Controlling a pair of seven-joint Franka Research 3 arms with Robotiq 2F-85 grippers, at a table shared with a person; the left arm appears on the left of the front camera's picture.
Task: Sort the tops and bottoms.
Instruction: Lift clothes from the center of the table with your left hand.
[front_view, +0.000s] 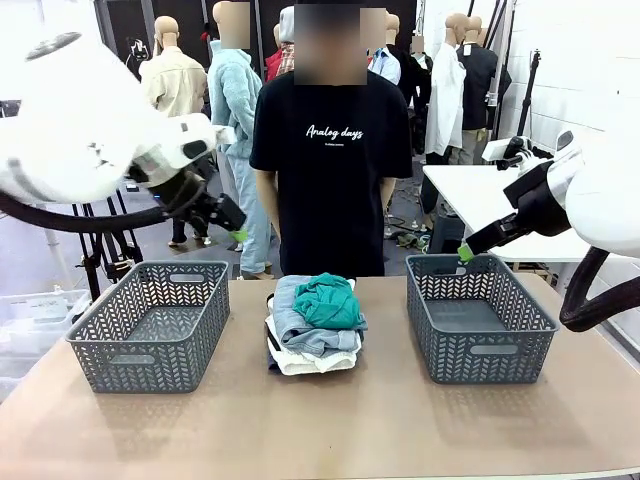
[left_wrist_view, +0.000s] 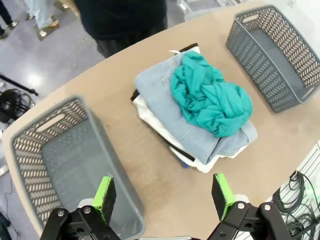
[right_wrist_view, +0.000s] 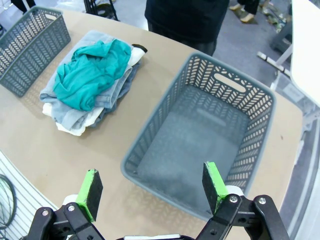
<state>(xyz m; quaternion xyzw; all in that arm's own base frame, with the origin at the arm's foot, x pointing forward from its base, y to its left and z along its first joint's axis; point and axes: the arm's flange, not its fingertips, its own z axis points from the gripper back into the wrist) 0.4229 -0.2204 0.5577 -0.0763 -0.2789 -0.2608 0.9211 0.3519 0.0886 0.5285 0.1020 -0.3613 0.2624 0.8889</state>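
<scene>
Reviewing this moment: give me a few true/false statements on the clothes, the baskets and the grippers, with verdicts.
1. The teal-green top lies on top of the pile of bottoms. True.
2. The left basket already holds a garment. False: it is empty.
3. The left gripper and the right gripper are both open and hold nothing. True.
4. The pile sits inside the right basket. False: it sits on the table between the two baskets, and the right basket is empty.
</scene>
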